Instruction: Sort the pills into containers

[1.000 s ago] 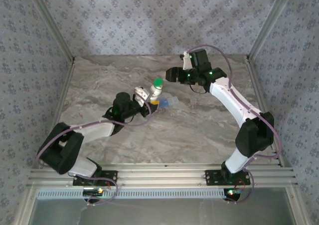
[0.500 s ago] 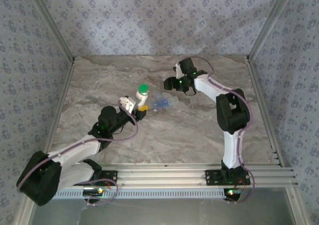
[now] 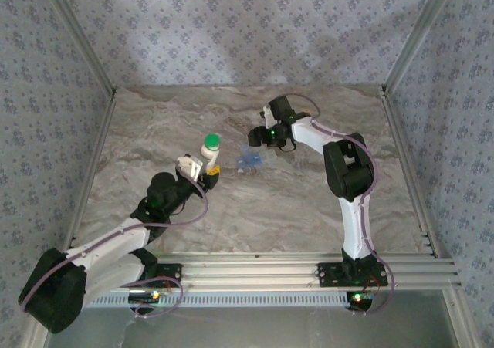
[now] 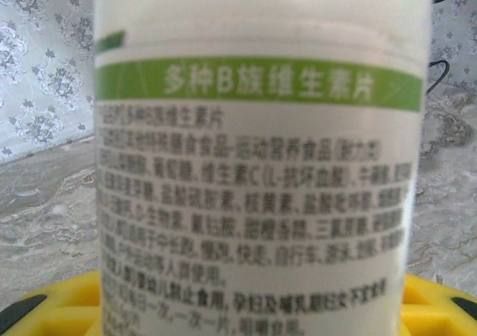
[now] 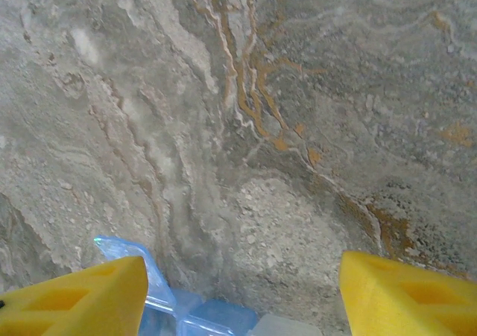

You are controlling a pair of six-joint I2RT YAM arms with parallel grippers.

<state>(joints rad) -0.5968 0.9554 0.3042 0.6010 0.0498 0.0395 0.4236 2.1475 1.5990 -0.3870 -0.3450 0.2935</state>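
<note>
My left gripper (image 3: 207,168) is shut on a white pill bottle (image 3: 211,152) with a green cap (image 3: 211,140), held upright above the table left of centre. In the left wrist view the bottle's label (image 4: 261,202) fills the frame between the yellow fingers (image 4: 59,306). The translucent blue pill box (image 3: 250,159) lies on the marble just right of the bottle. My right gripper (image 3: 258,136) hovers just behind the box, open. In the right wrist view a corner of the blue box (image 5: 171,306) shows at the bottom edge beside the left yellow finger (image 5: 74,299). No loose pills are visible.
The marble table top (image 3: 309,194) is bounded by patterned walls on three sides and an aluminium rail (image 3: 255,271) at the near edge. The right arm's elbow (image 3: 347,163) stands tall to the right of the box.
The left gripper has pulled the bottle back and to the left, away from the box. The right gripper has folded in and down towards the box.
</note>
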